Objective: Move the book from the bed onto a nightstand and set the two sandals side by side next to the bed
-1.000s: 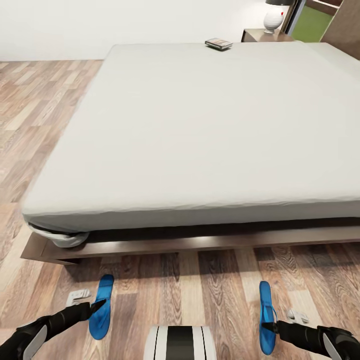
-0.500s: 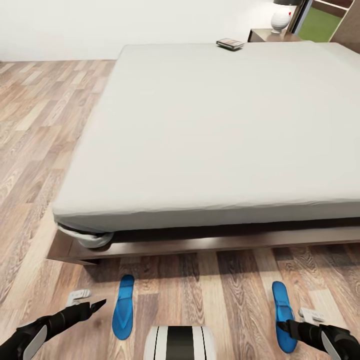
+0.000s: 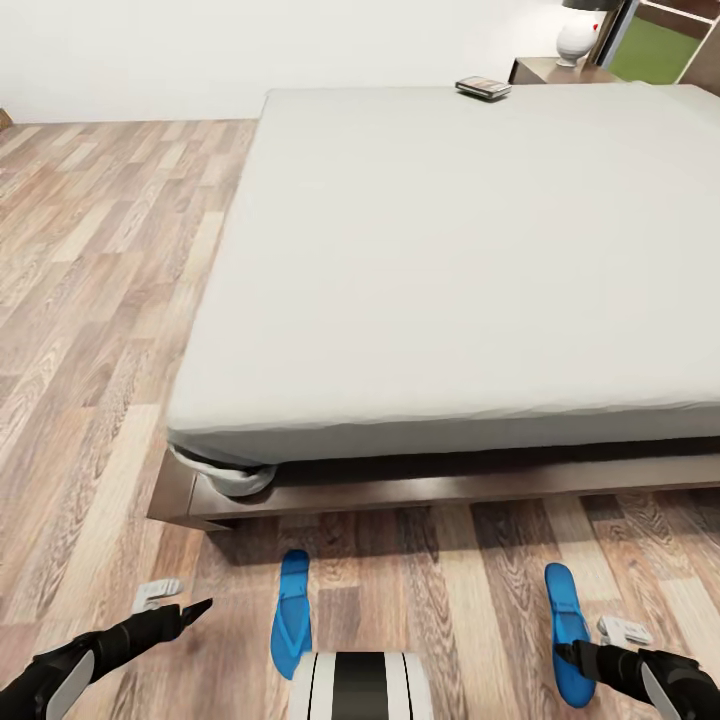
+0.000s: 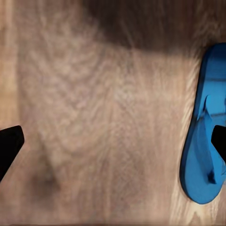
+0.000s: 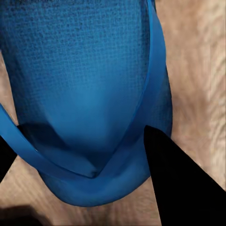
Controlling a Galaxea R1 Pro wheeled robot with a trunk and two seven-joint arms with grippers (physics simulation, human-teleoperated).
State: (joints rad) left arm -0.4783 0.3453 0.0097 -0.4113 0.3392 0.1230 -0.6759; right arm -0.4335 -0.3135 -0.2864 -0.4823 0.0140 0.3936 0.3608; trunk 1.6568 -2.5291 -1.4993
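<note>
- Bed: white mattress on dark wood frame, takes up most of head view; sheet bunched at near L corner.
- Book: lies flat on mattress at far edge, near nightstand.
- Lamp: white base, stands on nightstand.
- Sandal 1: blue, on wood floor in front of bed frame, just L of robot trunk. Also in L wrist view, off to one side.
- Sandal 2: blue, held by R gripper at R, well apart from sandal 1; toe end twd robot.
- L gripper: fingers spread wide, nothing betw them; over bare floor, apart from sandal 1.
- R gripper: at sandal 2; R wrist view has strap and sole betw the dark fingers. Closed on it.
</note>
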